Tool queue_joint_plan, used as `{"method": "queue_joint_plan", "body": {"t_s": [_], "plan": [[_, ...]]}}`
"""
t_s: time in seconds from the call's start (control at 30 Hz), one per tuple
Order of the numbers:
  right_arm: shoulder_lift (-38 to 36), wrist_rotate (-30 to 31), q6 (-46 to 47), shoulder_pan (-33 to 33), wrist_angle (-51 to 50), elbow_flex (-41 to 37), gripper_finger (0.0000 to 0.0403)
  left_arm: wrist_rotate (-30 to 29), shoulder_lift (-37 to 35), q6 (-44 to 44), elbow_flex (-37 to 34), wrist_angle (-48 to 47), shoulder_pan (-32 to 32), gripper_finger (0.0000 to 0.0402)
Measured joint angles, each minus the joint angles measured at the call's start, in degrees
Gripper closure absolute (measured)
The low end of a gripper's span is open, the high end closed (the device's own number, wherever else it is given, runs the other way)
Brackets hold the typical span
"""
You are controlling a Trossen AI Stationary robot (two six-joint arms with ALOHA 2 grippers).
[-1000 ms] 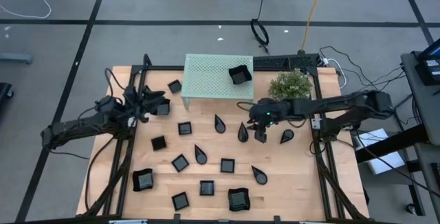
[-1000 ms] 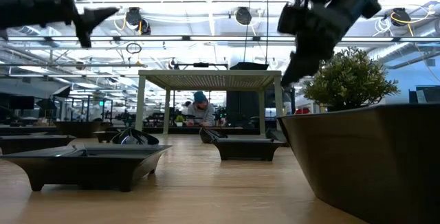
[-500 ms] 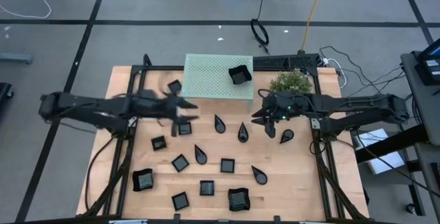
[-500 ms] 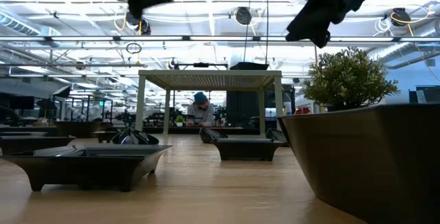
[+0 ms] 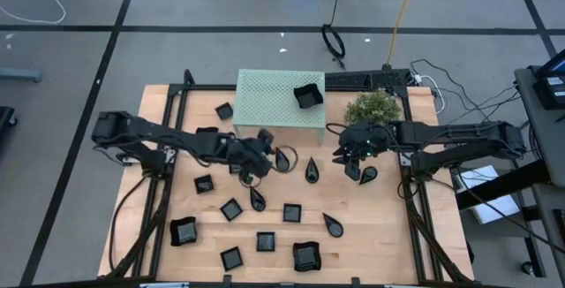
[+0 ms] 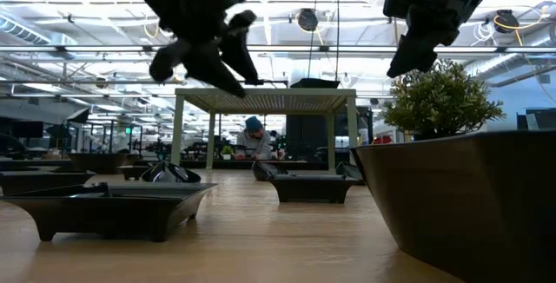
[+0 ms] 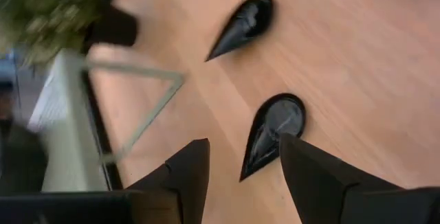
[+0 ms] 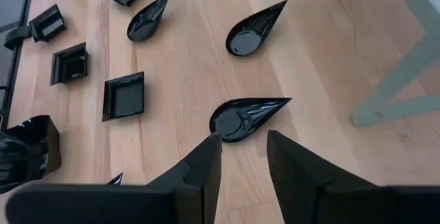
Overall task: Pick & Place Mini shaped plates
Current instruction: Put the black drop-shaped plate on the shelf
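Observation:
Many glossy black mini plates lie flat on the wooden table (image 5: 388,235): squares, teardrops and larger curved-rim squares. One square plate (image 5: 306,95) sits on top of the mint-green stand (image 5: 265,102). My left gripper (image 5: 267,155) hangs open in the air (image 6: 236,53) just over a teardrop plate (image 7: 271,136), which shows ahead of its fingers (image 7: 244,141). My right gripper (image 5: 352,168) also hangs open and high (image 6: 410,55). Its wrist view shows another teardrop plate (image 8: 244,117) just ahead of its fingers (image 8: 244,138).
The bushy plant (image 5: 372,108) stands at the far right, close behind my right gripper. The stand's legs (image 8: 385,100) rise beside the teardrops. Further squares (image 8: 124,95) and a curved-rim plate (image 5: 305,255) fill the table's near half. A person sits in the room beyond (image 6: 252,135).
My left arm has swung fast from the table's left edge toward the middle, and its gripper now hangs over the teardrop in front of the stand. My right gripper has risen and drifted a little toward the right edge. No plate has moved.

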Motion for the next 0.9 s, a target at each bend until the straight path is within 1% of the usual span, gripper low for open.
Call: {"method": "queue_joint_plan", "body": {"t_s": [0.27,0.47,0.53,0.6,0.67,0.9], "plan": [[0.0,0.2,0.0,0.0,0.3,0.0,0.0298,-0.7,9.1,15.0,0.6,0.1,-0.5,0.0220],[0.0,1.1,0.0,0.0,0.5,0.0,0.0298,-1.4,14.9,21.9,0.6,2.1,0.2,0.0220],[0.0,2.9,0.0,0.0,0.8,0.0,0.0298,-2.9,16.6,22.9,0.6,5.2,0.7,0.0220],[0.0,3.2,0.0,-0.1,1.4,0.0,0.0298,-4.7,18.1,23.1,0.6,8.6,1.1,0.0220],[0.0,3.2,0.0,0.0,1.8,0.0,0.0298,-5.1,19.2,23.2,0.6,10.7,1.8,0.0220],[0.0,3.2,0.1,0.0,2.0,0.0,0.0298,-5.1,20.4,24.4,0.8,9.4,2.2,0.0220]]}}
